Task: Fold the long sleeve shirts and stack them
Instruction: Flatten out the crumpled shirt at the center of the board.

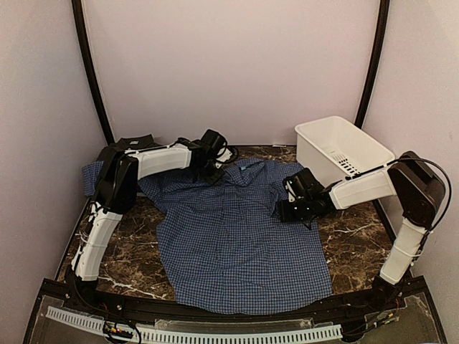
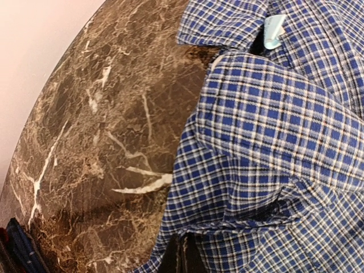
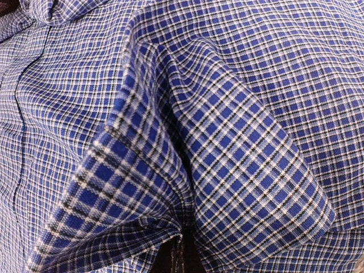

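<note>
Your left end effector [image 1: 215,175] and right end effector [image 1: 282,212] each clench blue shirt [image 1: 244,251] | white basket [image 1: 358,140] just behind right arm | marble desk [image 1: 136,244] beneath

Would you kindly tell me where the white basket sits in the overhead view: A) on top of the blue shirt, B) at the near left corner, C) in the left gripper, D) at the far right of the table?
D: the white basket stands at the far right of the table, not on the blue checked shirt.
</note>
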`<state>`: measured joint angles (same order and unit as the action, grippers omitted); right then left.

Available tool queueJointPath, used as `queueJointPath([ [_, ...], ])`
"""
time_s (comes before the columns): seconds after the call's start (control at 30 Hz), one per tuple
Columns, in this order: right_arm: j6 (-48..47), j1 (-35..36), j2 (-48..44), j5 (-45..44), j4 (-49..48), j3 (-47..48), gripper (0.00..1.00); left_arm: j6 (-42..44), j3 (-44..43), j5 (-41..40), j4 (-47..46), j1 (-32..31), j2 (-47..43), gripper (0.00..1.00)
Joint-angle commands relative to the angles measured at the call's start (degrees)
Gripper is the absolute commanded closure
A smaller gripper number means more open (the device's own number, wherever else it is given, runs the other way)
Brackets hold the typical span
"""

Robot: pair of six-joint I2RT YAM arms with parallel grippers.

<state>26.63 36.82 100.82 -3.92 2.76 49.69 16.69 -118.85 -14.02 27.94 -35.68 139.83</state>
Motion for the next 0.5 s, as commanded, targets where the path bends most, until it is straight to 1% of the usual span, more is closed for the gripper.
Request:
queueJointPath([
  [0.0, -0.3, 0.6, 5.0, 2.4, 13.0, -3.0, 1.00, -1.5, -1.7, -6.7, -2.2, 1.3, -1.3, 1.00],
  [0.17, -0.5, 0.6, 5.2, 2.4, 13.1, -2.6, 1.00, -3.4, -3.9, -11.4, -4.1, 3.8, -2.0, 1.00],
  [0.37, -0.5, 0.6, 5.1, 2.3, 13.9, -1.0, 1.00, -5.8, -6.4, -21.0, -7.4, 7.1, -0.8, 1.00],
  [0.47, -0.6, 0.6, 4.7, 1.6, 14.5, -0.3, 1.00, -8.4, -9.8, -22.4, -6.3, 9.3, 0.9, 1.00],
])
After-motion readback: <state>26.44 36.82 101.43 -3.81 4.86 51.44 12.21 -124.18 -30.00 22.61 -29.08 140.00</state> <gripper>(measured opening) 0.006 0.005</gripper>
